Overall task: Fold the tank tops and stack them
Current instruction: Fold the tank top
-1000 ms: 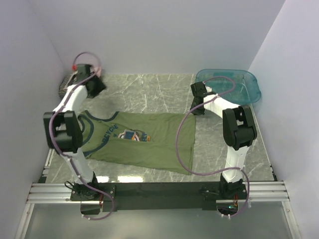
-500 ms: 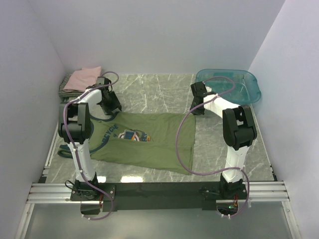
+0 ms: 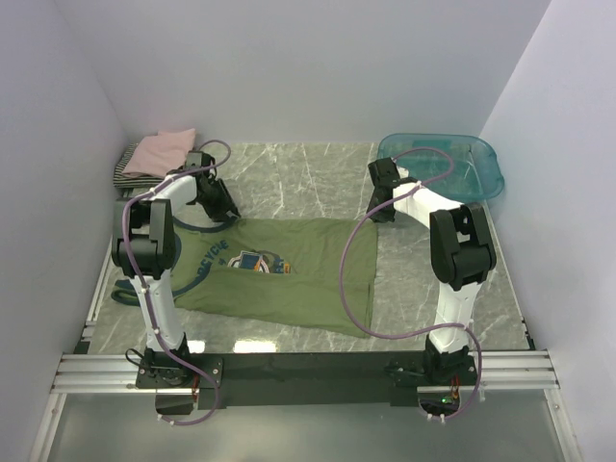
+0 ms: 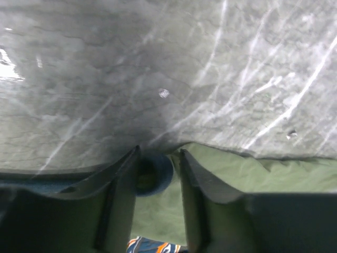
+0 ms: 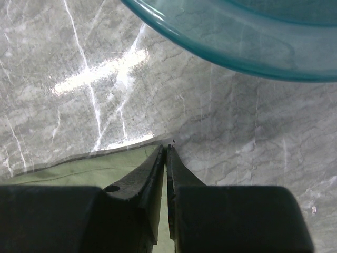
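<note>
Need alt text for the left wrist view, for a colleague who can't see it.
The left gripper stands open, its dark fingers astride the rolled navy trim of the olive-green cloth tank top, lying on the grey marble-patterned table. A sliver of its blue-orange print shows at the bottom edge.

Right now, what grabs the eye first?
An olive top lies spread flat in the middle, the right pincer shut on its far right corner, the left pincer open around its navy trim. A teal tub sits far right; folded pink and striped tops sit far left.
</note>
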